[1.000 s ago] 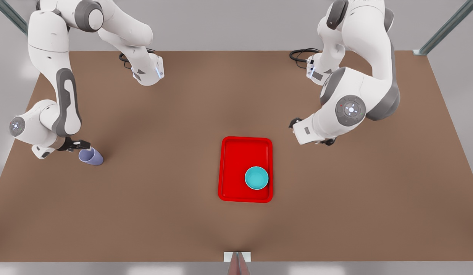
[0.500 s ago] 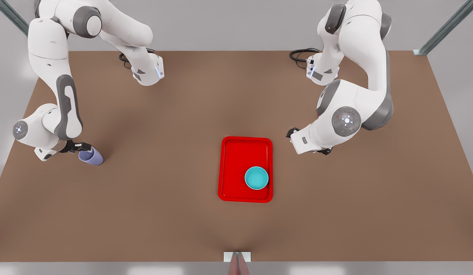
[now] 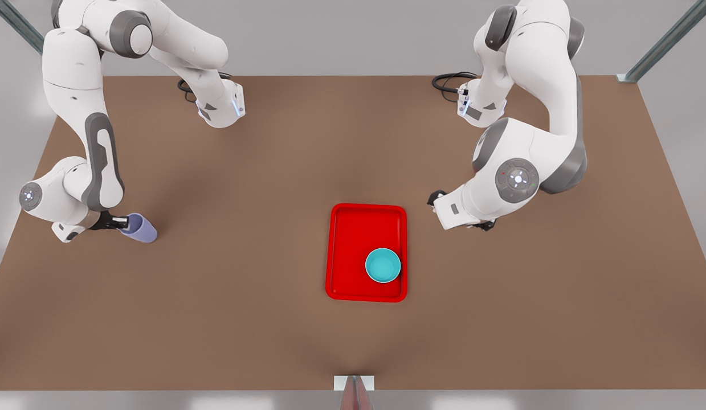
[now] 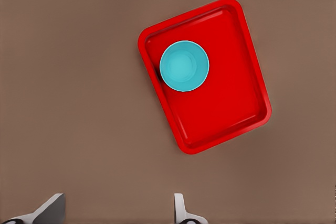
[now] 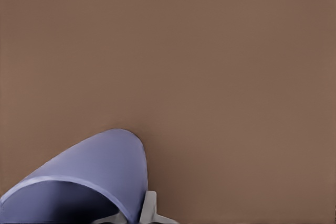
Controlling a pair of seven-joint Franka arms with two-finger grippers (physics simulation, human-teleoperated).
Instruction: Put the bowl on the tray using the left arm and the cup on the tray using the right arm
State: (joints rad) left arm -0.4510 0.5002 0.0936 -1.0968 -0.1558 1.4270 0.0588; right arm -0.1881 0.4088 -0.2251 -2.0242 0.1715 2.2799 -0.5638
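In the front view, the teal bowl [image 3: 383,265] sits upright in the red tray [image 3: 353,239], by its corner nearest the camera on the front view's right; the tray lies mid-surface [image 3: 261,307]. The lavender cup [image 3: 139,228] tilts near the surface's edge on the front view's left, the right pincer [image 3: 120,220] clamped on its rim, forearm bent low. The left pincer [image 3: 472,223] hangs beside the tray. In the left wrist view, its fingers [image 4: 181,211] stand apart above bare surface, the bowl [image 4: 184,66] well off. In the right wrist view, the cup [image 5: 89,182] looms, mouth open, a fingertip [image 5: 149,208] against its wall.

cup [image 5: 89,182] cut by frame edge; left claw [image 3: 482,226] hidden under wrist
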